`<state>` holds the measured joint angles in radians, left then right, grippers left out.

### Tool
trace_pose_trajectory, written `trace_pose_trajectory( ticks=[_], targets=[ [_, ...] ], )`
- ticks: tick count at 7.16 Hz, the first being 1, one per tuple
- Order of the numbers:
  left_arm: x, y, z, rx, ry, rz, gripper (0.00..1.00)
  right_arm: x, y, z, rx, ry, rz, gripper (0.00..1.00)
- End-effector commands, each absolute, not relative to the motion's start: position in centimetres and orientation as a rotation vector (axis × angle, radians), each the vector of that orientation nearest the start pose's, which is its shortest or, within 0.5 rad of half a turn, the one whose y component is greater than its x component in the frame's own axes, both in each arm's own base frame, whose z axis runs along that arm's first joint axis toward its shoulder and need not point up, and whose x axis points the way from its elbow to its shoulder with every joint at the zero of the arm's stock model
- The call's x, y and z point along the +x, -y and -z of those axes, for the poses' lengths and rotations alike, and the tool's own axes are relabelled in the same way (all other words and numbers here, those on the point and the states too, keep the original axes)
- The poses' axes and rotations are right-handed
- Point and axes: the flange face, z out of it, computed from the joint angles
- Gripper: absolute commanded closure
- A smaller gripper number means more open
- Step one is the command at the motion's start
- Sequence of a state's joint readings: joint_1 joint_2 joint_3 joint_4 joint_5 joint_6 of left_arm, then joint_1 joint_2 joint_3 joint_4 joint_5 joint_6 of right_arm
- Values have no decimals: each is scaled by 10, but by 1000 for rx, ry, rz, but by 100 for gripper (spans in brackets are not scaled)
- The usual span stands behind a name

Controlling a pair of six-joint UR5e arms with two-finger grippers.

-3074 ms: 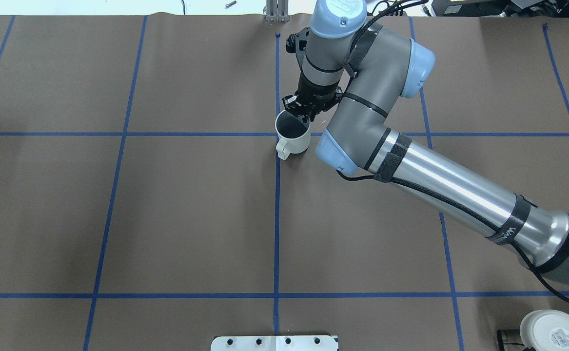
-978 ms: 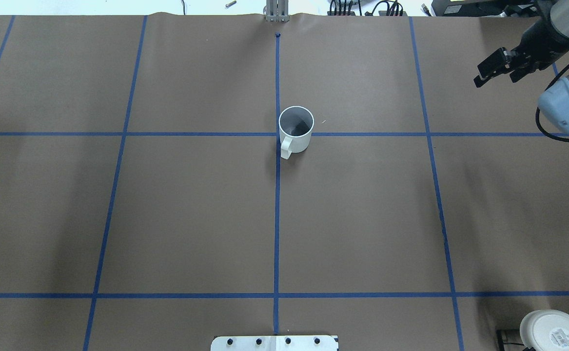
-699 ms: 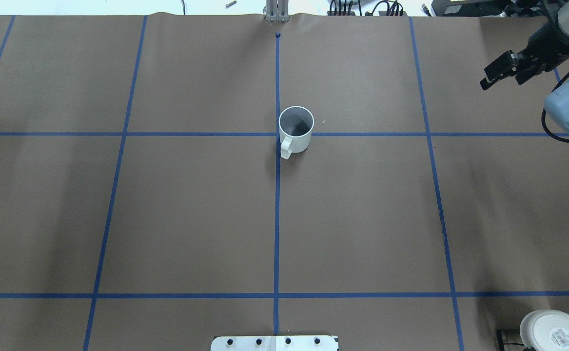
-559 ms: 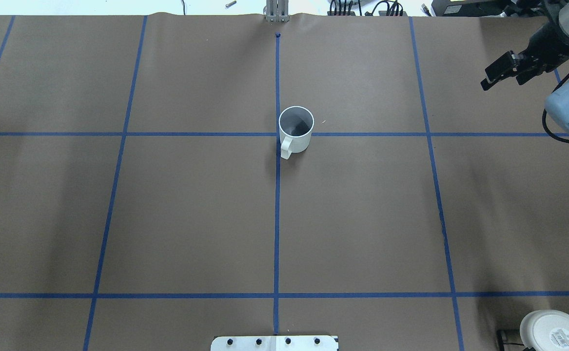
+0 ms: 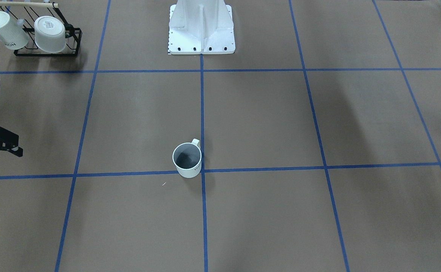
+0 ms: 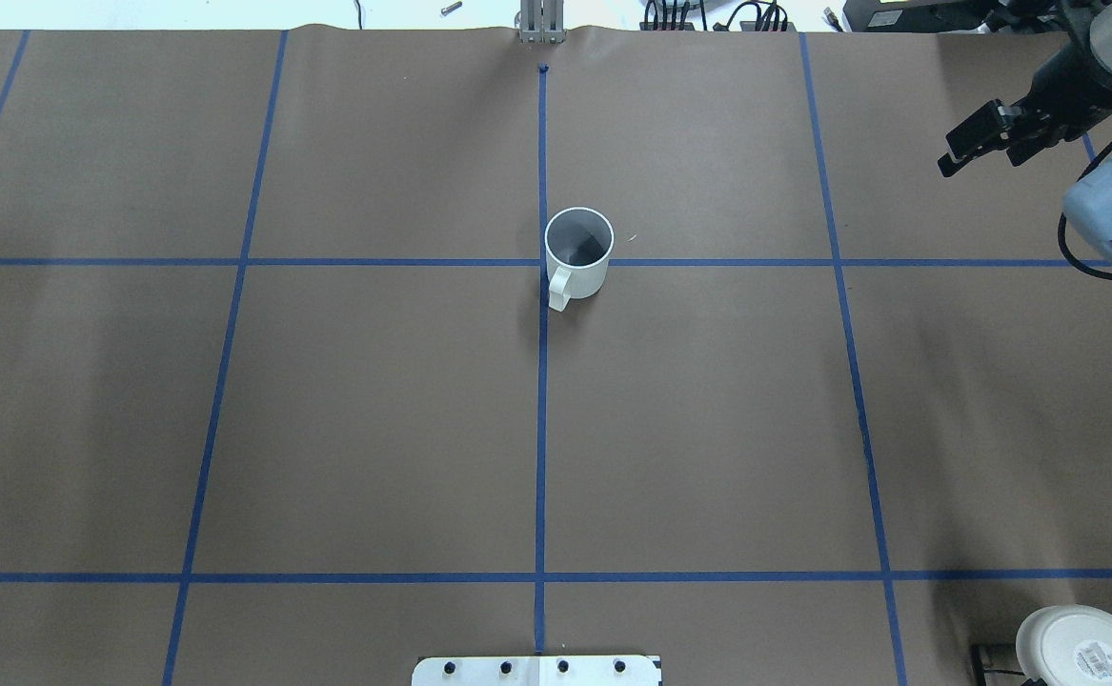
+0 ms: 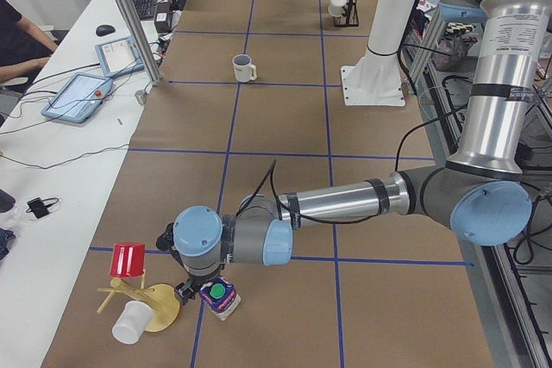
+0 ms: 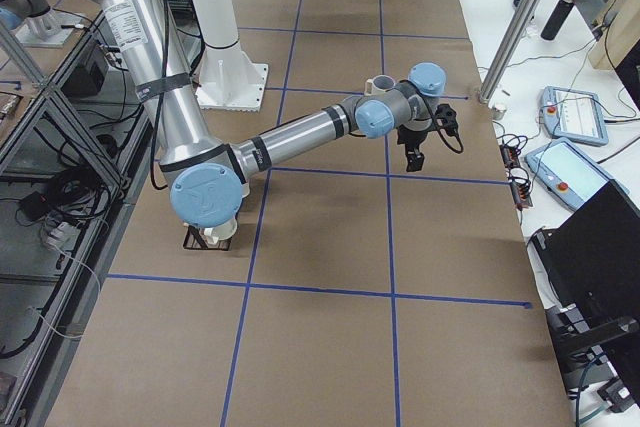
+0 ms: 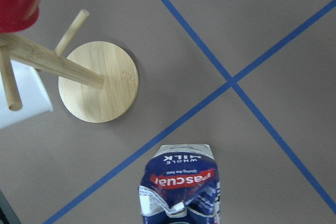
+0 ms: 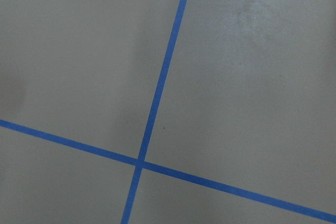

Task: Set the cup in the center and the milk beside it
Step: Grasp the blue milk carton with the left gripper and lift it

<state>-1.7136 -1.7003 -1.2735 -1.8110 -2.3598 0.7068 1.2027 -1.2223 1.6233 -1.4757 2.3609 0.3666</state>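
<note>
The cup [image 6: 577, 252], a white mug with a dark inside, stands upright at the table's middle crossing of blue lines, handle toward the robot; it also shows in the front view [image 5: 187, 160]. My right gripper [image 6: 958, 151] is open and empty, far off to the cup's right. The milk [image 7: 220, 296], a navy and white carton with a green cap, stands at the table's left end and fills the bottom of the left wrist view [image 9: 181, 187]. My left gripper [image 7: 203, 290] is right at the carton; I cannot tell whether it is open or shut.
A wooden mug tree [image 9: 98, 81] with a red cup [image 7: 129, 258] and a white cup [image 7: 129, 325] stands close beside the milk. A black rack [image 5: 46, 37] with two white mugs sits near the robot's base [image 5: 201, 28]. Tablets [image 7: 79, 96] lie beyond the table's far edge.
The right gripper, at the cup's rim three seconds ago, has let go and drawn back to the far right. In the last second it barely moved. The cup has stayed put.
</note>
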Motion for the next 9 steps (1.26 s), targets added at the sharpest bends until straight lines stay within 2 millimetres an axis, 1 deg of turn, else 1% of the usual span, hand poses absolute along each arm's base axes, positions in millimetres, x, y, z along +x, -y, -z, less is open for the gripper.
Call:
trace_pose_trajectory(
  ticks=[1,2,3,4,6,9],
  targets=[
    [-139,529,-719,379,-705,-540,2,-167,609,-424,162,886,196,1],
    [-138,529,-720,376,-707,-537,2,-167,608,-422,165,889,197,1],
    [-137,527,-728,361,-713,-531,2,-167,608,-423,164,887,196,1],
    [-136,525,-731,352,-717,-525,2,-167,608,-424,163,882,193,1],
    [-133,526,-733,337,-724,-499,2,-169,609,-425,162,879,195,1],
    [-112,531,-733,314,-734,-513,2,-172,609,-425,160,880,199,1]
  ],
)
